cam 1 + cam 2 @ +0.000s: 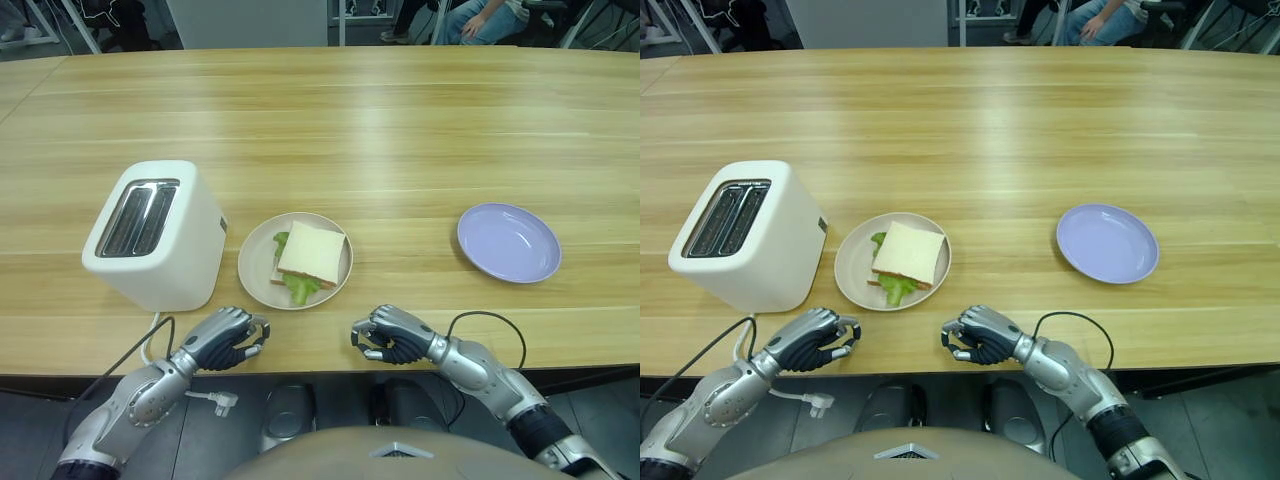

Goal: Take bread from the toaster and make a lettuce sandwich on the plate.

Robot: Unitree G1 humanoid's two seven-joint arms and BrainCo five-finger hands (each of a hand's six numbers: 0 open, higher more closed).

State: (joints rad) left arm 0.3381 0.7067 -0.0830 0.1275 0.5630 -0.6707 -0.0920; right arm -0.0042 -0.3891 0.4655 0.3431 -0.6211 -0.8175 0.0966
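The long wooden table (400, 120) holds the toaster (155, 235) near its front left edge. Just beside it the sandwich (312, 253), lettuce (300, 290) showing, lies on the beige plate (252, 262). Left hand (225, 340) and right hand (392, 335) rest at the front edge, curled and empty. Assembly looks finished; the next move is only to keep clear.

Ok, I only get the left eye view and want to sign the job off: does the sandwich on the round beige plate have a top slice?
Observer: Yes; in the right eye view a square white bread slice covers the green lettuce on the round beige plate.
Operator: Anything in the toaster?
Observer: The white boxy toaster shows two dark slots, no bread standing out.
Operator: And the hands?
Observer: The left hand and right hand sit curled at the near edge of the wooden table, holding nothing, apart from the plate.
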